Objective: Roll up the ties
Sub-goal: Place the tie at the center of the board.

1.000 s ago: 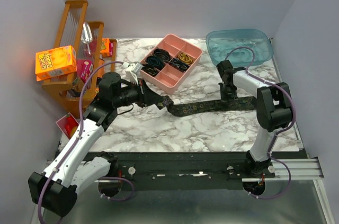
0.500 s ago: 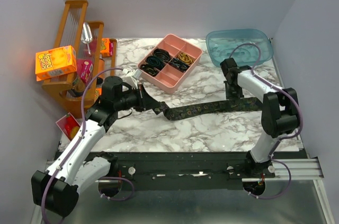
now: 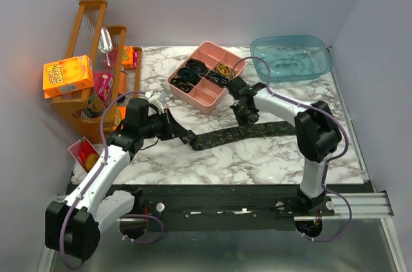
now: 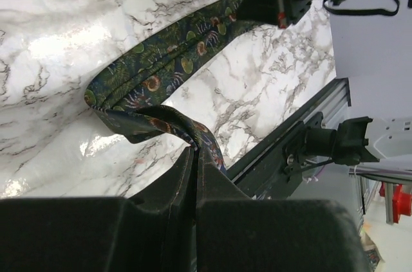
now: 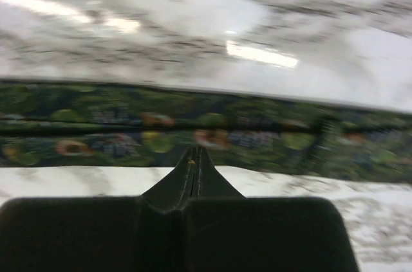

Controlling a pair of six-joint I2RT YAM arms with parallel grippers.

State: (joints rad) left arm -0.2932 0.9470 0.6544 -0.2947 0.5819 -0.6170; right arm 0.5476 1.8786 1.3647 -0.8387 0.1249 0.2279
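Note:
One dark green patterned tie (image 3: 222, 136) lies stretched across the marble table, running from left to right. My left gripper (image 3: 185, 136) is shut on the tie's left end; in the left wrist view the tie (image 4: 167, 66) folds back on itself and runs up between the shut jaws of the left gripper (image 4: 195, 151). My right gripper (image 3: 247, 119) is shut and sits over the middle of the tie. In the blurred right wrist view the tips of the right gripper (image 5: 194, 151) point down at the tie (image 5: 129, 124), with nothing between them.
A pink divided tray (image 3: 205, 105) with black and yellow band loops stands just behind the tie. A blue plastic tub (image 3: 291, 56) is at the back right. A wooden rack (image 3: 90, 27) with an orange box (image 3: 67, 74) stands at the left.
My right gripper has slid left along the tie, from right of its middle to its middle. My left gripper has pulled the tie's left end a little left and nearer.

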